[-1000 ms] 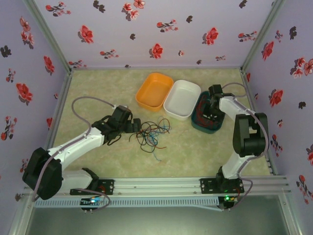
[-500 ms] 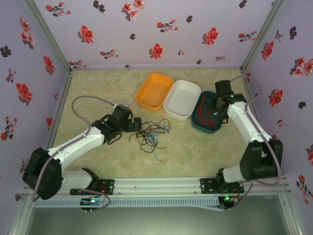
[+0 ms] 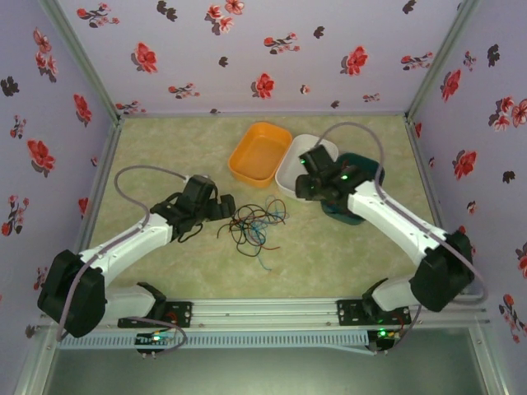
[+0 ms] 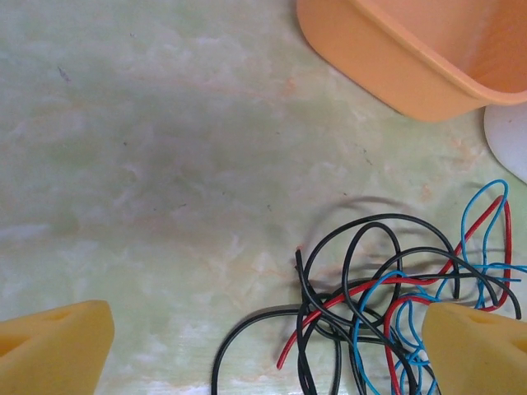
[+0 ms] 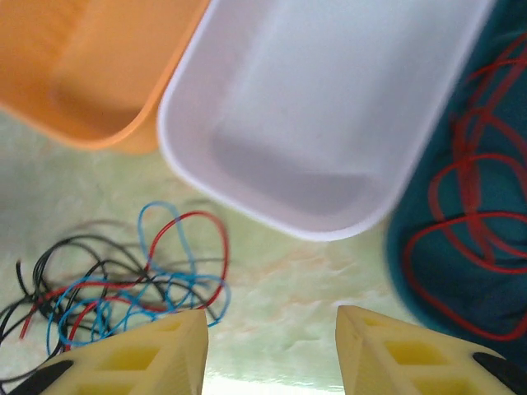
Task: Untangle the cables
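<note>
- My left gripper point(image 4: 268, 329) hangs low over the table point(image 4: 165, 164), its jaws spread wide with nothing between them.
- The cables point(image 4: 387, 304) lie in a loose tangle of black, red and blue strands on the table. The tangle sits just ahead of my left gripper and off towards one finger point(image 4: 478, 346). I cannot tell whether that finger touches a strand.
- From above, the tangle lies between my two arms and near the orange tray point(image 3: 259, 152).
- My right gripper point(image 5: 270, 329) hovers over the near rim of the white tray point(image 5: 329, 82). Its jaws stand apart and pinch nothing.
- Loops of red cable point(image 5: 469, 206) lie inside the teal tray point(image 5: 412, 271), which sits beside the white tray.
- The orange and white trays hold no cable.
</note>
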You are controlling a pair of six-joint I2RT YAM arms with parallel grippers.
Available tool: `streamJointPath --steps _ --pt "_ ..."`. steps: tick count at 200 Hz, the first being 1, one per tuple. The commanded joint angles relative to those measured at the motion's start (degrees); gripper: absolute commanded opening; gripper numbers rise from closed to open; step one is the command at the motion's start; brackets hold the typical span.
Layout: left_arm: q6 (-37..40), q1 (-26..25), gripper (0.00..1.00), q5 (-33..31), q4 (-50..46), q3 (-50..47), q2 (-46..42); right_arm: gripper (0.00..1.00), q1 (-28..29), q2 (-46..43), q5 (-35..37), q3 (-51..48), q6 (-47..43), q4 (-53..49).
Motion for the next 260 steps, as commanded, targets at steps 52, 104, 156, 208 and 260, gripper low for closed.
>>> streamJointPath --steps 52,104,156,208,260 --pt "-2.6 1.4 0.94 5.5 4.8 -2.2 1.4 0.36 3.4 12.2 -0.1 1.3 3.3 4.4" --pt "-3.1 1.3 0.94 6.4 6.3 -2.8 3.9 0.31 3.9 19.4 1.6 2.6 2.9 6.4" --pt "-3.4 1.4 0.94 7.4 7.6 -2.7 5.2 0.29 5.6 26.3 4.5 4.9 2.2 6.9" --pt "-3.3 1.3 0.95 7.7 7.7 -2.5 5.7 0.29 6.3 31.3 5.9 7.0 2.5 7.8" --pt "-3.2 1.4 0.95 7.9 7.7 -2.1 6.6 0.26 6.3 34.6 3.7 7.7 3.8 8.8"
